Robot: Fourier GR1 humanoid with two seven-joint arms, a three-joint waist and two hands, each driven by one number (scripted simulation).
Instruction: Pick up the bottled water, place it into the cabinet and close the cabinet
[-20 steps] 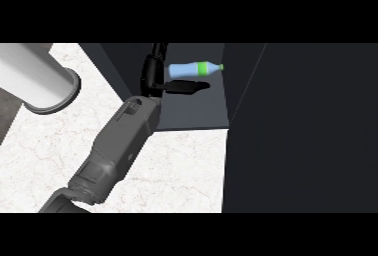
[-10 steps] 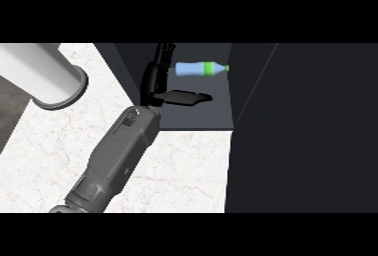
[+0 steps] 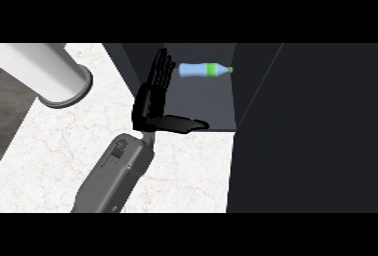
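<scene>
- White marble-patterned counter (image 3: 66,150) filled the left part of the head view; a darker grey strip ran along its far left edge.
- One grey forearm (image 3: 114,177) came up from the lower edge at about 7 o'clock, ending in a black hand (image 3: 153,97).
- Which arm this was could not be told from the view alone; it sat left of centre, so it was logged as the left hand. The other hand did not show.
- Hand was open: fingers straight, pointing toward 12 o'clock along the cabinet's left wall, thumb stuck out toward 3 o'clock. It held nothing.
- Dark cabinet (image 3: 221,112) lay open at the upper middle, its grey floor visible; a large dark panel (image 3: 310,130), probably the door, filled the right side from 1 to 5 o'clock.
- Bottled water (image 3: 204,70) lay on its side inside the cabinet, at about 1 o'clock from the hand: pale blue body, green band, cap end toward 3 o'clock. It was just beside the fingertips, apart from them.
- Pale grey cylinder (image 3: 48,72) stood on the counter at 10 o'clock, well apart from the hand.
</scene>
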